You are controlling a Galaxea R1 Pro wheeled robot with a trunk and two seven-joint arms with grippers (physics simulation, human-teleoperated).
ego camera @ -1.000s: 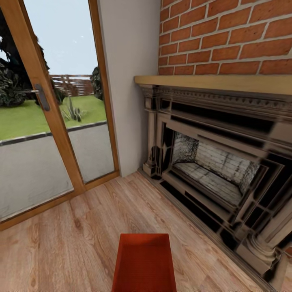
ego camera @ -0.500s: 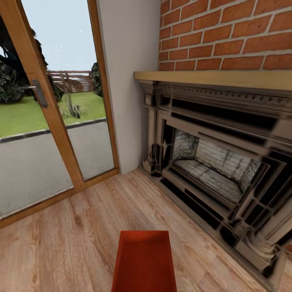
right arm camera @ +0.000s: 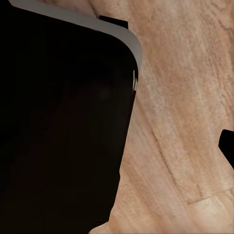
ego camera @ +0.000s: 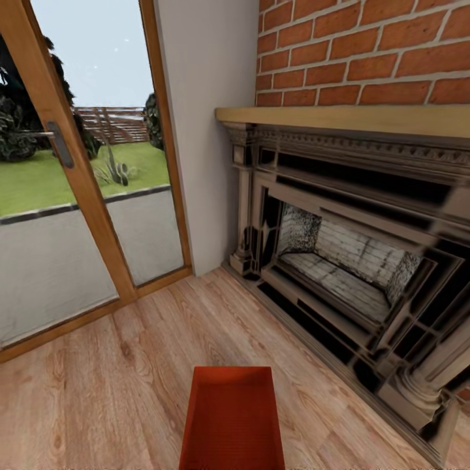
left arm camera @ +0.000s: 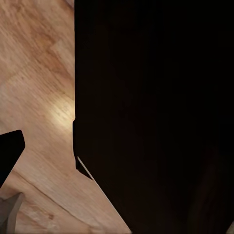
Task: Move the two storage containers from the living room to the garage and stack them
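Facing the fireplace with one bin in front

Sitting low at the head view's bottom centre, an orange-red rectangular plastic storage container (ego camera: pixel 232 418) shows above the light wood plank floor (ego camera: pixel 117 391). Dark fireplace (ego camera: pixel 339 274) stands right, glass door (ego camera: pixel 72 215) left. Whether either gripper is open or holds anything, I cannot tell.

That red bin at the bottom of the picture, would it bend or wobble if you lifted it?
The storage container probably stays stiff: its straight walls and flat rim look like rigid plastic. It seems light for its size, being open-topped and empty. Its smooth sides could be slippery. Low and wide, it is unlikely to tip or roll.
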